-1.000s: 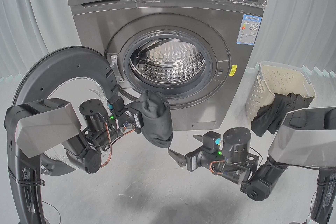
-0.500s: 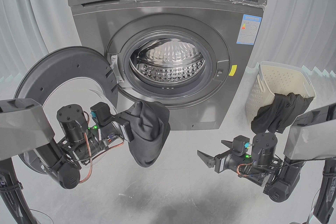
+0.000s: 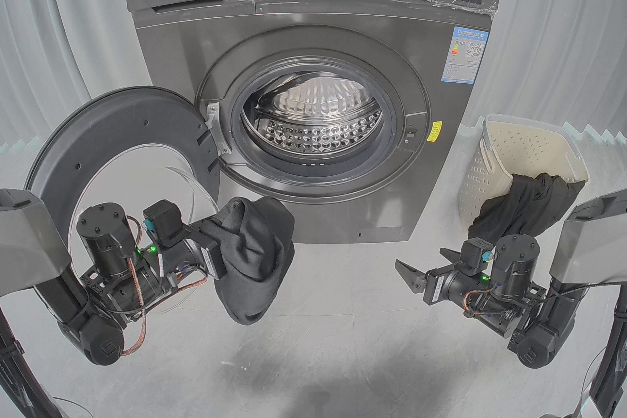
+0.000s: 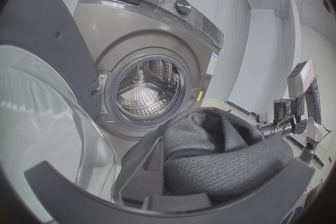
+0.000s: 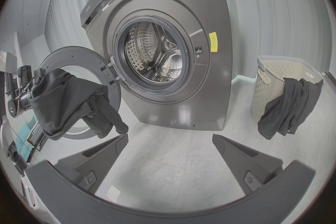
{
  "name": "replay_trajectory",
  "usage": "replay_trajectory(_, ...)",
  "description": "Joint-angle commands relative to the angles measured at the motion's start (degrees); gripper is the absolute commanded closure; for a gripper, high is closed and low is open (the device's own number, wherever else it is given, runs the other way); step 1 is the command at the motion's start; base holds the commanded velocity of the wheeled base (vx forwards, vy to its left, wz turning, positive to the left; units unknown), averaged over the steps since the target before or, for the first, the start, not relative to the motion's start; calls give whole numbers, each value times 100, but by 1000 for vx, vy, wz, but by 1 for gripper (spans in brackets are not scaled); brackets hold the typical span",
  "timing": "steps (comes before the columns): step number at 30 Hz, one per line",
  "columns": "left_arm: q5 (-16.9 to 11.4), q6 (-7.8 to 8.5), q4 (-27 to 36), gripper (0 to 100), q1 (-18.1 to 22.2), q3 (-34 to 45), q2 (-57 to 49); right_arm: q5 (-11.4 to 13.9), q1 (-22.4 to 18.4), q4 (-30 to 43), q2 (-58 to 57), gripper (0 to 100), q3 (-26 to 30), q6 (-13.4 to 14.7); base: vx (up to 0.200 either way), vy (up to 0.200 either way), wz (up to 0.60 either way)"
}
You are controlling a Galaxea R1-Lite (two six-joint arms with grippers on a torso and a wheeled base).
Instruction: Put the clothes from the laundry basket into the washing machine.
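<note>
Hanging from your clamped left fingers (image 4: 148,170), low and left of the drum mouth (image 3: 313,112), the dark garment (image 3: 251,256) could snag the open door (image 3: 117,125) and slip; your right fingers (image 5: 101,161) gape empty.

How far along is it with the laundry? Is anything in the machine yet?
Done: the washing machine door stands open, but the drum looks empty. In hand: the left gripper holds a dark garment outside, below the opening. Left: load it, then fetch the second dark garment draped over the laundry basket rim; the right gripper is open and empty.
</note>
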Motion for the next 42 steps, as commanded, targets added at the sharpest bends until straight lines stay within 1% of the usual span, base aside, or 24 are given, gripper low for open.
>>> replay_trajectory(1, -4, 16, 1, 100, 14, 66, -100, -2, 11, -3, 73, 0, 12, 62, 0, 0, 0)
replay_trajectory(3, -12, 16, 1, 100, 5, 75, -108, -2, 11, -3, 73, 0, 12, 71, 0, 0, 0)
replay_trajectory(4, -21, 43, 1, 100, -21, 119, -91, -2, 46, -3, 73, 0, 12, 80, 0, 0, 0)
replay_trajectory(7, -4, 43, 1, 100, -56, 110, -56, -2, 64, -3, 55, 0, 56, 80, 200, 0, 0)
replay_trajectory(8, 14, 69, -8, 100, -109, 93, -12, -20, 81, -3, 55, 0, 82, 80, 200, 0, 0)
replay_trajectory(9, 58, 131, 1, 100, -127, 102, 15, -28, 107, -3, 64, 0, 82, 80, 200, 0, 0)
replay_trajectory(11, 111, 192, -8, 100, -135, 102, 24, -28, 107, -3, 64, 0, 82, 80, 0, 0, 0)
replay_trajectory(18, 146, 201, 1, 100, -179, 154, 32, -28, 134, -3, 82, 0, 82, 89, 0, 0, 0)
replay_trajectory(25, 155, 210, -8, 100, -188, 102, 155, -28, 134, -3, 73, 0, 91, 89, 200, 0, 0)
replay_trajectory(34, 155, 210, -8, 100, -250, 119, 278, -28, 151, -12, 73, 0, 91, 89, 0, 0, 0)
replay_trajectory(38, 155, 210, -8, 100, -311, 128, 296, -28, 187, -12, 64, 0, 91, 89, 200, 0, 0)
replay_trajectory(39, 163, 210, -8, 100, -390, 128, 357, -28, 195, -12, 64, 0, 91, 89, 200, 0, 0)
replay_trajectory(42, 278, 210, -8, 100, -417, 93, 375, -28, 195, -12, 55, 0, 91, 89, 0, 0, 0)
